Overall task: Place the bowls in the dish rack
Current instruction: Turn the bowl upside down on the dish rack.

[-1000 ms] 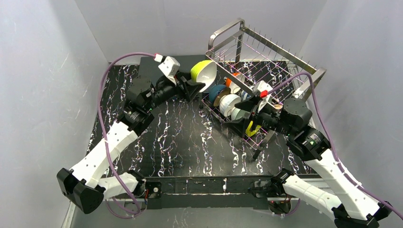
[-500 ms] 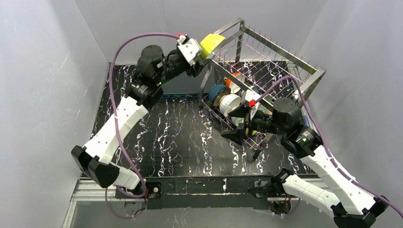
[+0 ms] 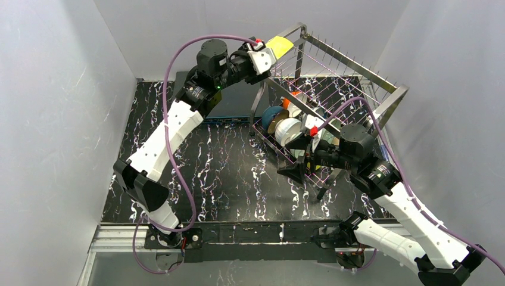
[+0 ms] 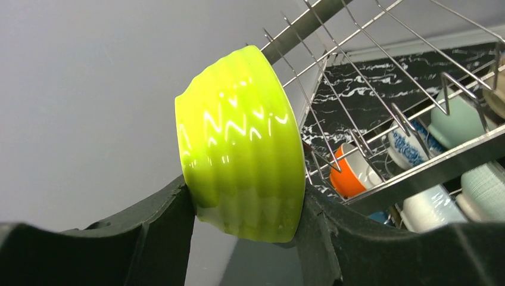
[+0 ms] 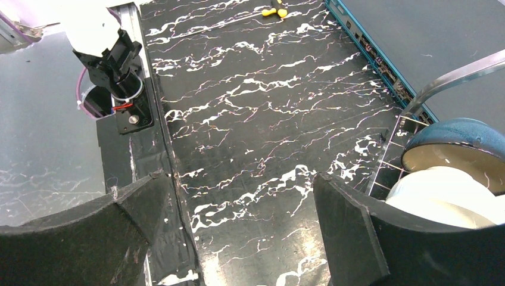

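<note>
My left gripper [image 4: 247,202] is shut on a ribbed yellow-green bowl [image 4: 238,137], with a finger against each side. It holds the bowl [image 3: 279,45] high up, tilted, at the left end of the dish rack's [image 3: 357,67] upper tier, close to the upright prongs. The lower tier carries several bowls: a dark blue one [image 3: 272,114], a white one [image 3: 288,129] and an orange one [image 4: 348,179]. My right gripper [image 3: 296,170] hangs open over the mat just in front of the rack's lower tier, with nothing between its fingers [image 5: 351,226].
A flat dark grey-blue box [image 3: 235,101] lies at the back, under my left arm and beside the rack. A small yellow-and-black object [image 5: 275,11] lies on the marbled mat. The left arm's base [image 5: 113,65] stands at the near edge.
My left arm has swung up and to the right, carrying the yellow-green bowl from beside the rack to its top left corner. My right gripper has sunk a little at the rack front.
</note>
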Motion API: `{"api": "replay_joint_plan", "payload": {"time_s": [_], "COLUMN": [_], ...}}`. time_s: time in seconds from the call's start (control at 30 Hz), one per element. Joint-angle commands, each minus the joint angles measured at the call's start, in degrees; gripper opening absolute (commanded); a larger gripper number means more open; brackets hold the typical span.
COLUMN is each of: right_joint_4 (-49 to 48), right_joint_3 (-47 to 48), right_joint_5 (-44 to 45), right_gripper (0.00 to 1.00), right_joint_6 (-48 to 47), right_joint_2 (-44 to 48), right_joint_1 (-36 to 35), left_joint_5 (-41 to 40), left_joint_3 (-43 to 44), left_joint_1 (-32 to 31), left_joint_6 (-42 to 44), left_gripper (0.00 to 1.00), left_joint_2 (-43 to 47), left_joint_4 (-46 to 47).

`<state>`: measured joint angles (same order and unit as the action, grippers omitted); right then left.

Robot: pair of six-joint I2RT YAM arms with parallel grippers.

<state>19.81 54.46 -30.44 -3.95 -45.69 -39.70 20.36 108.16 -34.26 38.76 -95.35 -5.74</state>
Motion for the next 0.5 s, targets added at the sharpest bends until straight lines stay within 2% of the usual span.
{"api": "replay_joint_plan", "payload": {"time_s": [0.0, 0.33, 0.47], "right_joint_4": [-1.0, -1.0, -0.9], "right_joint_3": [-0.6, -1.1, -1.3], "right_joint_5": [-0.9, -1.0, -0.5], "right_gripper": [0.99, 0.99, 0.99], "right_joint_6": [-1.1, -1.2, -1.2], "right_joint_2": [0.7, 1.1, 1.3], "right_joint_1": [0.3, 0.3, 0.3], "left_joint_5": [3.5, 0.6, -0.6], "left_joint_3": [4.0, 3.9, 3.4], "left_joint_1": [-0.2, -0.8, -1.8], "left_joint_6": [11.7, 23.4, 30.8], "left_gripper": [0.0, 0.0, 0.0], "left_joint_2": [2.0, 1.6, 1.1], "left_joint_4": [-3.2, -5.6, -7.2]}}
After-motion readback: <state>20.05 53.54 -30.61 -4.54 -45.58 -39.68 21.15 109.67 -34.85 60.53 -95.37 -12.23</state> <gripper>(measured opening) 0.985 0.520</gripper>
